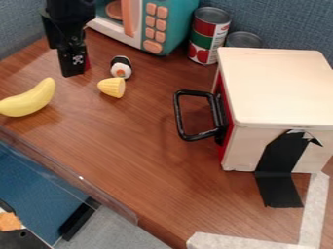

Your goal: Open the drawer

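Drawer (224, 145), red-fronted, at right of the work surface; apparently closed in its pale box, with front turned left. Left to right: yellow banana (27, 99), lying near the left edge of the wooden table (146, 151), apart from any likely pull path. Next, black gripper (73, 68), pointing downward at upper left, well apart from the drawer; whether parted or together at its tip, cannot tell from this angle. Probably a standby placement, with no contact on the handle and opening not begun. To its right, yellow corn piece (112, 87) and sushi piece (121, 69), close together; presumably distractors, of no use in the pull. Behind these, toy microwave (162, 24), then red-and-green can (208, 36) and second can (244, 40), near the back wall; likely mere surroundings. Farther forward, black looped handle (177, 114), jutting left from the red front: a shape suited to hooking or gripping, with a leftward pull called for. At far right, pale box (280, 87), with black tape (280, 189) running from its near side onto the table, probably to resist dragging or turning under the pull. Beside it, light tape (315, 204) on the tabletop, perhaps as a position mark.
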### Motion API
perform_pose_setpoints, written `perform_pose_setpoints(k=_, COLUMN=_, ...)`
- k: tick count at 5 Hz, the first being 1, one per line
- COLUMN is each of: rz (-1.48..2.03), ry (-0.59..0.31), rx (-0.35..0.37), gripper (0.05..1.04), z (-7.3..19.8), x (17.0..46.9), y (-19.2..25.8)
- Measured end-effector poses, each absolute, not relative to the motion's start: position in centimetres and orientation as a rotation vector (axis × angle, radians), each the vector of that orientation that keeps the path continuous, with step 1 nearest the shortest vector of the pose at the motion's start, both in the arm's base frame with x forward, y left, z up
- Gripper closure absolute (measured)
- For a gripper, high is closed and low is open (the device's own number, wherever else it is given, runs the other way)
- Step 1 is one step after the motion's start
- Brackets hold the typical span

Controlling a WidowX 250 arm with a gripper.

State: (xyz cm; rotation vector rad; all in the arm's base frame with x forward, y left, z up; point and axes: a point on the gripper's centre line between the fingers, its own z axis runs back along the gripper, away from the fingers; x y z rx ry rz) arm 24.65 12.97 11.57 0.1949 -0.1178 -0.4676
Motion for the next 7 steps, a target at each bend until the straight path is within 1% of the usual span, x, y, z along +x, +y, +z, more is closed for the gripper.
perform_pose_setpoints(k=1, rz=-0.456, ry=-0.102, rx=0.169, gripper=0.084, z=10.8, x=24.5, y=12.7)
perform_pose_setpoints(k=2, rz=-0.368, ry=-0.113, rx=0.079, gripper=0.084, z=9.9, x=24.7, y=9.9)
perform_pose_setpoints(k=3, rz=-0.259, ry=-0.063, rx=0.012, gripper=0.084, z=8.8, x=25.0, y=6.5)
perform_pose_setpoints(k=4, rz=-0.152, ry=-0.03, rx=-0.028, gripper=0.084, z=7.6, x=25.3, y=3.0)
perform_pose_setpoints(k=5, rz=0.022, ry=-0.014, rx=-0.059, gripper=0.084, z=6.3, x=25.9, y=0.9)
perform_pose_setpoints(k=6, rz=0.19, ry=-0.036, rx=-0.079, gripper=0.084, z=5.6, x=27.4, y=0.3)
perform_pose_setpoints(k=7, rz=0.265, ry=-0.081, rx=-0.098, gripper=0.084, z=5.8, x=28.7, y=0.3)
